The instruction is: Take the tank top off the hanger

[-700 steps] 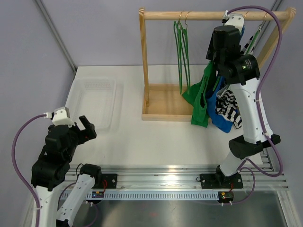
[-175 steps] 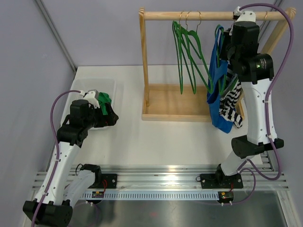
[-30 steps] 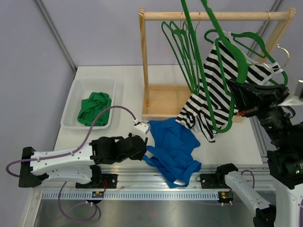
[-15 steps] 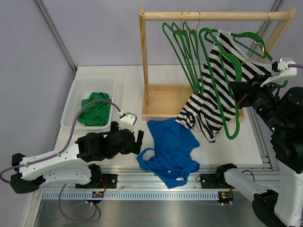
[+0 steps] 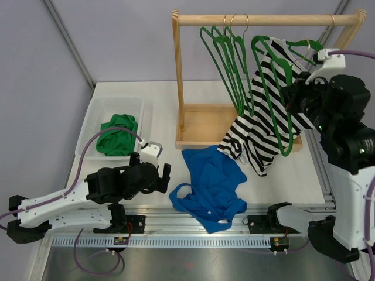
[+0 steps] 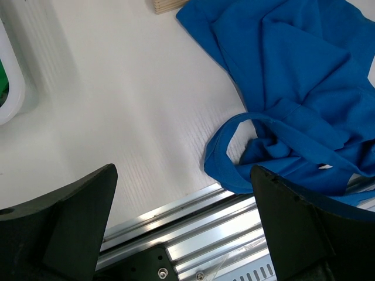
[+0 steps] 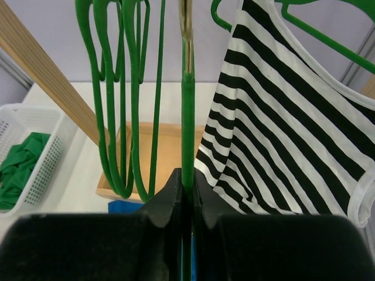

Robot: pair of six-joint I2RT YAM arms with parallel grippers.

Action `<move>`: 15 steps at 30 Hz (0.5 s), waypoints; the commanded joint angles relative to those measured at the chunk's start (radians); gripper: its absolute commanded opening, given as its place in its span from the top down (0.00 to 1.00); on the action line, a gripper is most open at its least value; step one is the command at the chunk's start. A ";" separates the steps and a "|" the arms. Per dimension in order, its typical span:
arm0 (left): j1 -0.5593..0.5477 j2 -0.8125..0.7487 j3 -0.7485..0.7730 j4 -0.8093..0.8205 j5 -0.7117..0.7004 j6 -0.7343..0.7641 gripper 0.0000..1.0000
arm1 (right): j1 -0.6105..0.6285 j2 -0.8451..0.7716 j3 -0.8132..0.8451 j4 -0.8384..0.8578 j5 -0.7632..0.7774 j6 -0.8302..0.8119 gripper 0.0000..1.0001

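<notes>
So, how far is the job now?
Done: green top lies in the basket, blue top lies loose on the table. In hand: right pincer shut on a green hanger. To do: free the striped top; left pincer open, empty.

My overhead camera sits above and behind the arm bases, looking down across the table (image 5: 164,93) to the wooden rack (image 5: 263,19). The left wrist view stares down, close, at the blue top (image 6: 293,70), which the overhead view shares. The right wrist view faces the rack, hard against a green hanger (image 7: 187,117), though I can't tell which one it is overhead. The striped top (image 7: 281,129) shows in both.
</notes>
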 commanded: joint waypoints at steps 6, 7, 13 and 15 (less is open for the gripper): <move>0.003 -0.009 0.041 0.033 0.043 0.102 0.01 | 0.000 0.198 0.134 0.177 0.016 -0.089 1.00; 0.003 -0.008 0.039 0.033 0.037 0.106 0.01 | -0.001 0.223 0.173 0.183 0.021 -0.118 1.00; 0.003 -0.023 0.013 0.063 0.040 0.118 0.01 | -0.001 0.410 0.325 0.189 0.016 -0.154 1.00; 0.003 -0.028 0.008 0.066 0.043 0.116 0.01 | -0.001 0.451 0.368 0.180 0.002 -0.155 1.00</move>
